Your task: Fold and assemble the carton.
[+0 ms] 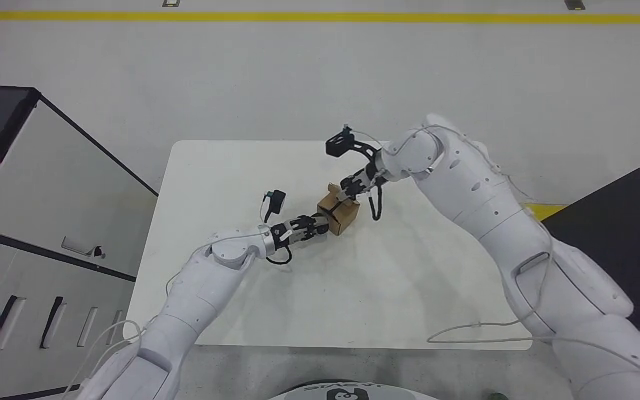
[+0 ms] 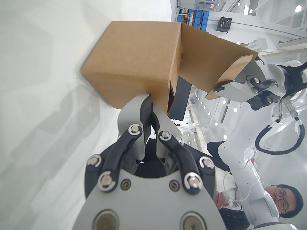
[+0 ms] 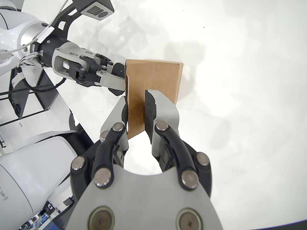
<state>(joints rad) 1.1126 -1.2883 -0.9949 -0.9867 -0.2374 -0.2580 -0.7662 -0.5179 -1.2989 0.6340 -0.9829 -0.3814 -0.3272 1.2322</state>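
- The carton (image 1: 338,212) (image 2: 134,63) (image 3: 153,82), a brown box partly folded with one flap standing open, is between the two end effectors over the middle of the white counter (image 1: 250,170). Whether the carton is touched by the counter cannot be told.
- The left end effector (image 1: 318,226) (image 2: 150,104) (image 3: 118,81) is shut against the carton. Its fingers (image 2: 145,107) are resting against the carton's side nearer the robot.
- The right end effector (image 1: 350,190) (image 3: 135,104) (image 2: 230,82) is part open around the open flap at the carton's far side, and the cardboard is seen between its two pads (image 3: 149,111).
- The end effectors are thus set at opposite sides of the carton, close to one another.
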